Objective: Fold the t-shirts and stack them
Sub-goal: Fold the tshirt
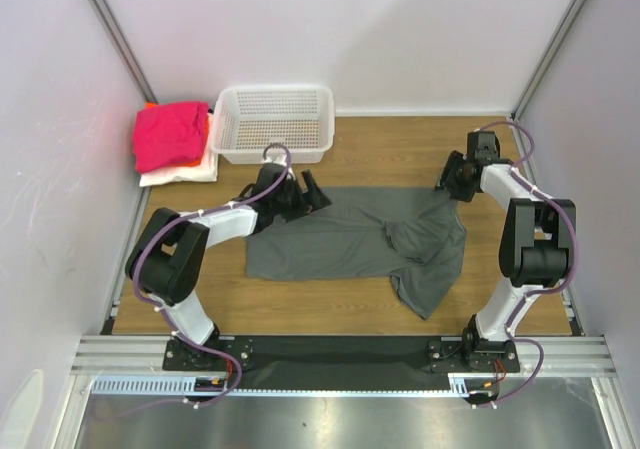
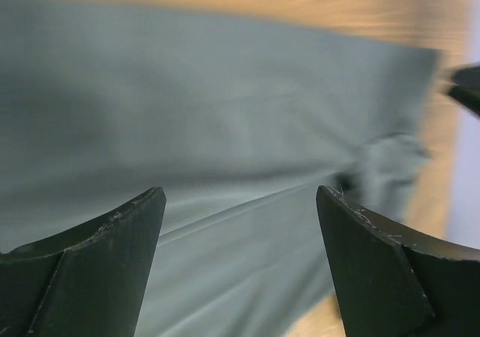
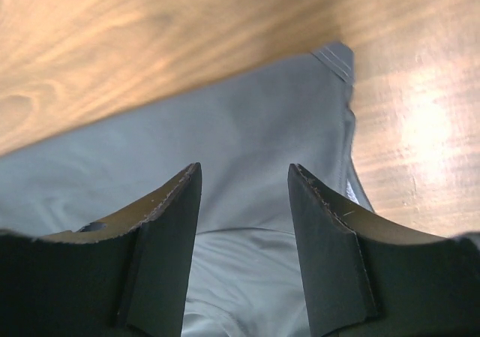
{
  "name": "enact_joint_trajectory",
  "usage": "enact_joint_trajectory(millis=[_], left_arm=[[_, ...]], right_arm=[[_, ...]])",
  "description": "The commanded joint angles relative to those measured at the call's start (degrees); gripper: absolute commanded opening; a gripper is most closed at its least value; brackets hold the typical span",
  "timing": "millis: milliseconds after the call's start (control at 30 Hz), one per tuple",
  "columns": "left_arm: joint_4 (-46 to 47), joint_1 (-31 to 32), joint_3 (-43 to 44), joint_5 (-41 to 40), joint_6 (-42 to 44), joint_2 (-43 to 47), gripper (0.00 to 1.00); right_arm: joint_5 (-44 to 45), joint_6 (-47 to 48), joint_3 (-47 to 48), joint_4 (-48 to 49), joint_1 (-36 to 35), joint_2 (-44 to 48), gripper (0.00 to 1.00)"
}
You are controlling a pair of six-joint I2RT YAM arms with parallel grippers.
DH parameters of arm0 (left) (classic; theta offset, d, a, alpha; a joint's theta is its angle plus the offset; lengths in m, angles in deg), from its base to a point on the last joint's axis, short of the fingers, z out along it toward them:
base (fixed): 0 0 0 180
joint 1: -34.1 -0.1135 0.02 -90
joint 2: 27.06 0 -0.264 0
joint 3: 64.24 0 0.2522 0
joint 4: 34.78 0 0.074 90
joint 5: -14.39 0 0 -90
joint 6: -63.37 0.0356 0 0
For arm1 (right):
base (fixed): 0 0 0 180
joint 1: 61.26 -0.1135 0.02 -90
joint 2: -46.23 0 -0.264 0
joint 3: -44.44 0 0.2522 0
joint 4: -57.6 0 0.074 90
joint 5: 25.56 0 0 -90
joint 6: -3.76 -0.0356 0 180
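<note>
One dark grey t-shirt lies spread on the wooden table, its right part bunched with one sleeve trailing toward the front. My left gripper hovers over the shirt's back part, left of its middle. In the left wrist view its fingers stand wide open over grey cloth, nothing between them. My right gripper is at the shirt's far right corner. There its jaws stand open just above the cloth, gripping nothing. A magenta-pink t-shirt tops a folded pile on an orange one and a white one at the back left.
A white mesh basket stands at the back, just behind my left gripper and next to the folded pile. White walls close in on both sides and the rear. Bare wood shows between the basket and my right arm.
</note>
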Motion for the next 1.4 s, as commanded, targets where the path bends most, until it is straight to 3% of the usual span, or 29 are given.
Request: enact_joint_trajectory(millis=[0, 567, 1033, 1367], left_arm=[[-0.97, -2.97, -3.19, -2.23, 0.74, 2.92, 0.88], [3.06, -11.86, -8.72, 0.83, 1.8, 3.36, 0.88], [6.32, -12.47, -13.65, 1.9, 0.04, 3.27, 0.88], [6.41, -13.27, -13.74, 2.25, 0.48, 3.27, 0.88]], right_arm=[[0.97, 1.15, -1.43, 0.95, 0.83, 0.92, 0.56], [2.91, 1.24, -7.15, -1.69, 3.2, 4.43, 0.54], [4.57, 2.47, -8.82, -2.92, 3.91, 5.49, 0.52], [3.96, 2.82, -10.49, -0.11, 4.08, 4.18, 0.35]])
